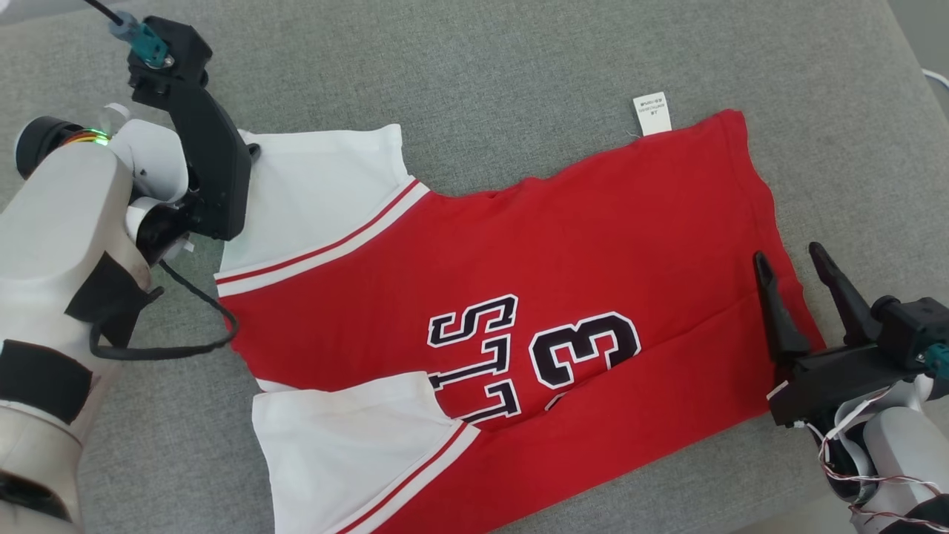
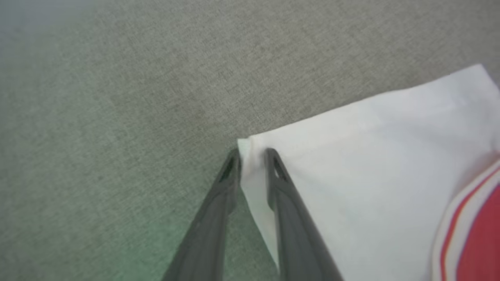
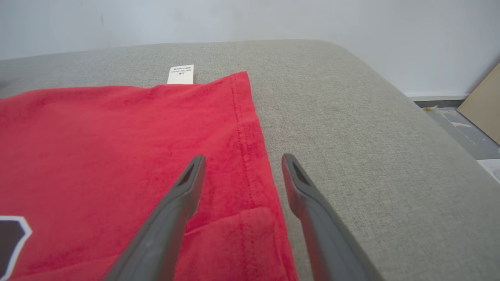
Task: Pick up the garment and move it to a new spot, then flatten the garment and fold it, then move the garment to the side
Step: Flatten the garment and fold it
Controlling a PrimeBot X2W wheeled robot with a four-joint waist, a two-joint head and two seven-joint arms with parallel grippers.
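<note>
Between the tips of the left gripper (image 2: 253,156) sits the outer corner of one white sleeve (image 2: 371,164) of the red jersey (image 1: 593,245). The fingers stand narrow, one on the sleeve side and one on the side of the bare grey cushion (image 1: 519,67). They do not actually pinch the cloth yet. Red-and-white trim (image 2: 449,218) lies off to the right of those fingers in the left wrist view. The jersey lies spread, print side up, on the cushion between the two grippers, with its second white sleeve (image 1: 341,452) towards the robot. Right gripper (image 1: 789,256): fingers wide apart, nothing held, straddling the bottom hem (image 3: 244,117), one finger over red cloth and the other over cushion. Ahead of it, by the far hem corner, a white care label (image 1: 652,113) pokes out
</note>
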